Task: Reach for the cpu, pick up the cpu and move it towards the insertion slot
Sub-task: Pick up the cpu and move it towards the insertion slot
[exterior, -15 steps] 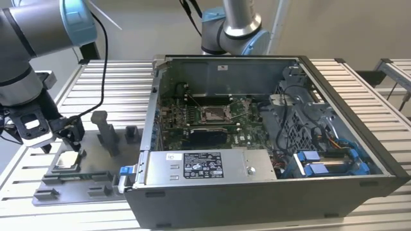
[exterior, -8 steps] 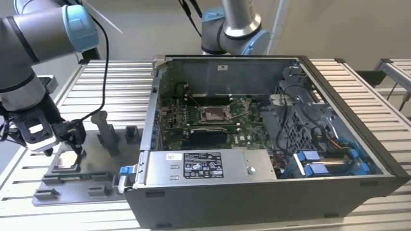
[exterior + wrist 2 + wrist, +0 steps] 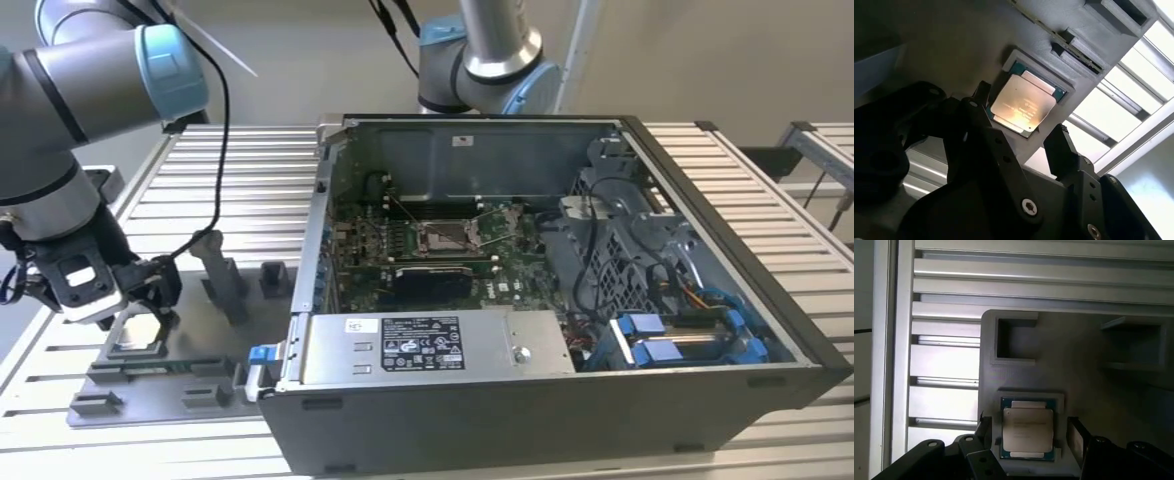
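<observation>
In the first wrist view the gripper (image 3: 1030, 436) hangs open and empty, its fingers (image 3: 1077, 439) flanking the cpu (image 3: 1028, 426), which lies flat in a recess of the grey fixture (image 3: 1079, 350). The reach looks nearly done; a grasp, I judge, calls for an even pinch on opposite edges. In the exterior view the insertion slot (image 3: 447, 236) sits well apart, inside the computer case (image 3: 561, 410).

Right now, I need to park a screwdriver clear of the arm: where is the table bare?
Bare table slats show beyond the grey fixture plate, on the exterior view's left of the computer case, and again on its right. Crowded: the fixture plate, where the open gripper hangs over the cpu, and the case's inside.
</observation>
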Motion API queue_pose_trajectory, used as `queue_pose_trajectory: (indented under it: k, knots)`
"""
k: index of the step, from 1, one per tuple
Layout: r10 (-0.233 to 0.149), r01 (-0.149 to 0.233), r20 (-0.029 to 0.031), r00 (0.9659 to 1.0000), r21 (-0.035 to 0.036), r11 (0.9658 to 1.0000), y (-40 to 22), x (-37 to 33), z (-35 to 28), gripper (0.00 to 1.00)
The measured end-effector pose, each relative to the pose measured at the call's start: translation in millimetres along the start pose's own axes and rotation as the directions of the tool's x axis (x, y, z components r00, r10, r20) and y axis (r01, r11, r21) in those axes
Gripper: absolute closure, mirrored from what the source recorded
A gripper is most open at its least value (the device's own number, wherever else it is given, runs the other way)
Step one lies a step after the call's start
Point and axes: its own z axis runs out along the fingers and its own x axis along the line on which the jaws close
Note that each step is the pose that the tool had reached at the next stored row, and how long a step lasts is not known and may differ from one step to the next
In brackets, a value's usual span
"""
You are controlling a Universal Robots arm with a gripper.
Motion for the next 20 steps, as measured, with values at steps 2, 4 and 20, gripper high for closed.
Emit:
queue_pose_trajectory:
  k: [2, 4, 20]
  knots:
    - [0.000, 0.000, -0.0001, 1.0000, 0.0001, 1.0000, -0.1, 0.0, 2.0, 0.00]
    - [0.000, 0.000, 0.0000, 1.0000, 0.0000, 1.0000, -0.2, 0.0, 4.1, 0.00]
    - [0.000, 0.000, -0.0002, 1.0000, 0.0001, 1.0000, -3.4, 0.1, 9.4, 0.00]
